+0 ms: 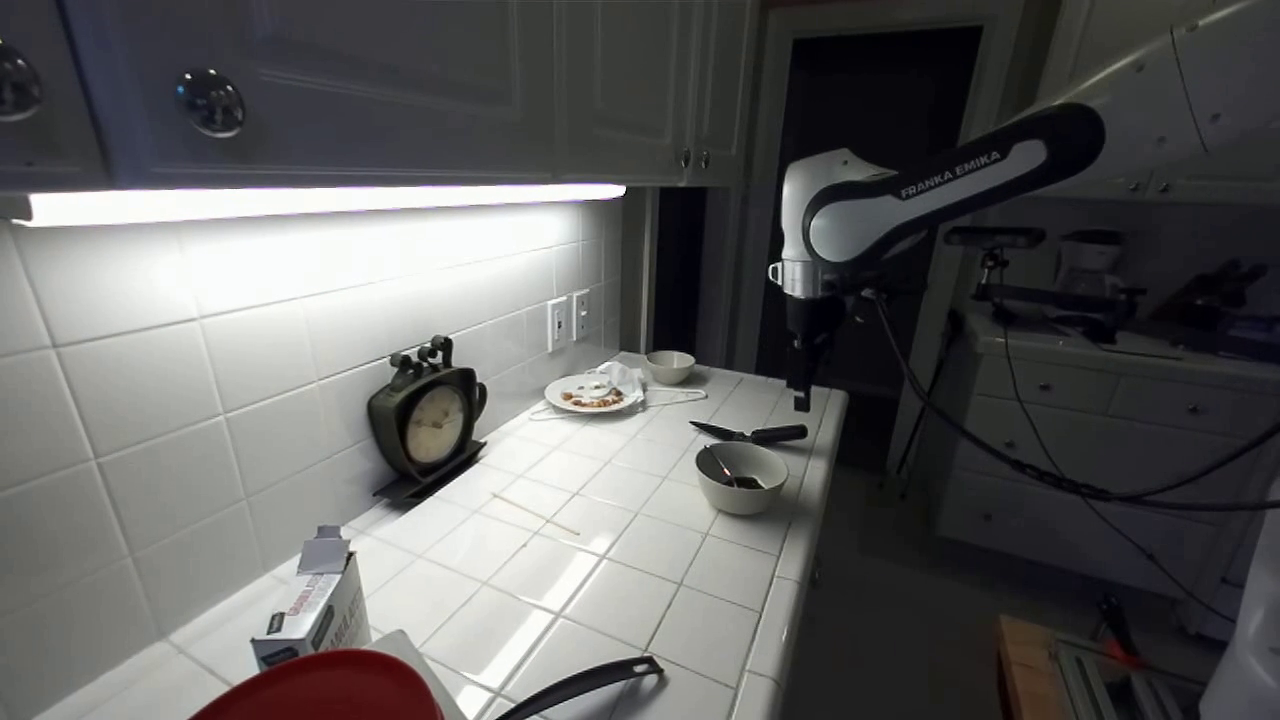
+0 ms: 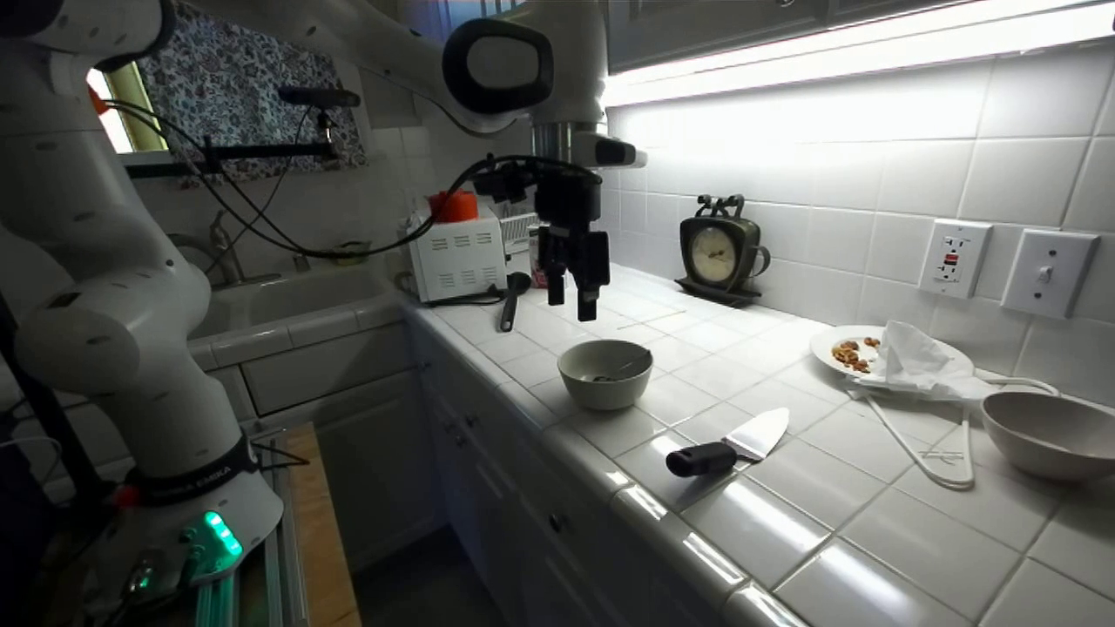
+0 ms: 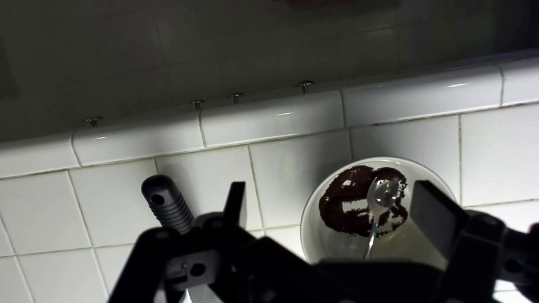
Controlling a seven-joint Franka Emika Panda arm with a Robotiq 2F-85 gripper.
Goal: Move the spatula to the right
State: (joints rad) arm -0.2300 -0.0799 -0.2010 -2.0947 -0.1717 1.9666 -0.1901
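The spatula lies flat on the white tiled counter in both exterior views, with its black handle point(image 1: 778, 434) near the counter's front edge and its silvery wedge blade point(image 2: 761, 433) pointing inward. In the wrist view the spatula's handle point(image 3: 169, 205) shows at the left; most of its blade is hidden behind the gripper. My gripper point(image 2: 572, 306) is open and empty, pointing down in the air above the counter. In the wrist view the gripper point(image 3: 330, 187) has its fingers wide apart, over the bowl and the tile beside it, with the spatula outside the left finger. It also shows edge-on in an exterior view point(image 1: 801, 398).
A bowl point(image 2: 604, 383) with a spoon and dark contents stands beside the spatula. A plate point(image 2: 836, 344) with food scraps and a crumpled napkin, a white hanger point(image 2: 906, 453) and another bowl point(image 2: 1054, 435) lie along the counter. A clock point(image 1: 428, 420) stands by the wall.
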